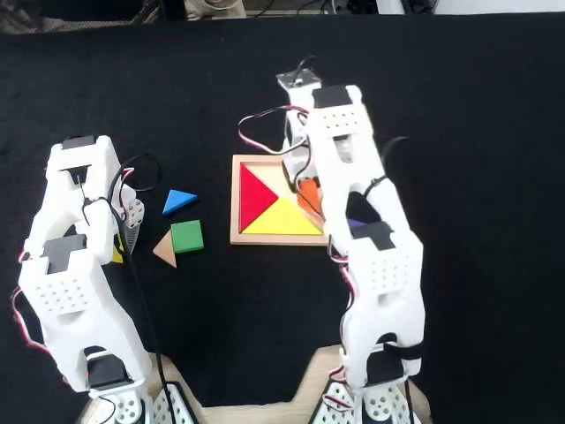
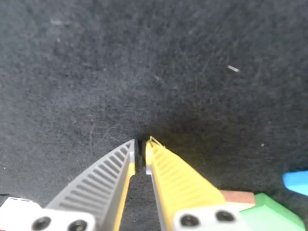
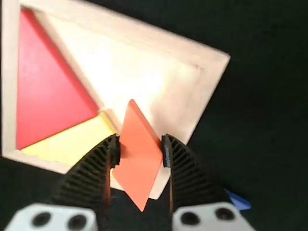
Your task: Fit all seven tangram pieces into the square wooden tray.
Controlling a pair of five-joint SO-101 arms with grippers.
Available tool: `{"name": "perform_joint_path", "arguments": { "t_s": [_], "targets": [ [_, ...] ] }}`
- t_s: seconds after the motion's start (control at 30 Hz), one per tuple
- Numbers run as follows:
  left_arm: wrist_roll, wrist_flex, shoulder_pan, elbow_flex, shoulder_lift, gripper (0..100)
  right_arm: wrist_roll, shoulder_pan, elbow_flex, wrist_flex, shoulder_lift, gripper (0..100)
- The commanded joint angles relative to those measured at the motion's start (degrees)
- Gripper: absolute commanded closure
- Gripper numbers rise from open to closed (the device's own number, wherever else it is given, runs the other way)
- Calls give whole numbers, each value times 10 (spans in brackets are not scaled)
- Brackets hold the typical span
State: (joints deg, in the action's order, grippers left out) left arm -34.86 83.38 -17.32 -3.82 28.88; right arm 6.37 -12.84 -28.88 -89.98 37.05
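Square wooden tray (image 1: 235, 203): lies flat on the black cloth (image 1: 459, 132), just above the centre of the high view, its right edge hidden under the right arm.

Contents, seated flat:
- red triangle (image 1: 254, 196), filling the tray's left part
- yellow triangle (image 1: 281, 219), along the lower edge, meeting the red one on a diagonal seam
- The rest of the floor is bare pale wood.

Orange parallelogram (image 3: 138, 163): clamped by its two long edges in the right gripper (image 3: 140, 144), one finger on each side. It is held over the tray's right half, one corner toward the bare wood. Whether it touches the tray cannot be told.

Loose pieces, left of the tray and apart from it:
- blue triangle (image 1: 178, 201), uppermost
- green square (image 1: 186, 236), below it
- tan triangle (image 1: 165, 249), touching the green square's lower left corner

Dark blue piece (image 1: 355, 223): just right of the tray, mostly covered by the right arm.

Left gripper (image 2: 140, 144): at the left of the high view, low over the cloth beside the loose pieces. Its fingers are drawn almost together with only a thin dark slit between them. A yellow tint runs along them, and whether this is a piece cannot be told.
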Motion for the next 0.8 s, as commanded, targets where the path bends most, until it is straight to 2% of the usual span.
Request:
{"name": "perform_joint_path", "arguments": {
  "t_s": [0.0, 0.27, 0.77],
  "targets": [
    [-2, -9, 20, 15, 2, 939, -4, -14, 11, 7, -11, 987],
    [-2, -9, 20, 15, 2, 939, -25, 2, 70, 84, -10, 987],
    [-2, -9, 20, 15, 2, 939, -19, 18, 67, 91, -11, 987]
  ]
}}
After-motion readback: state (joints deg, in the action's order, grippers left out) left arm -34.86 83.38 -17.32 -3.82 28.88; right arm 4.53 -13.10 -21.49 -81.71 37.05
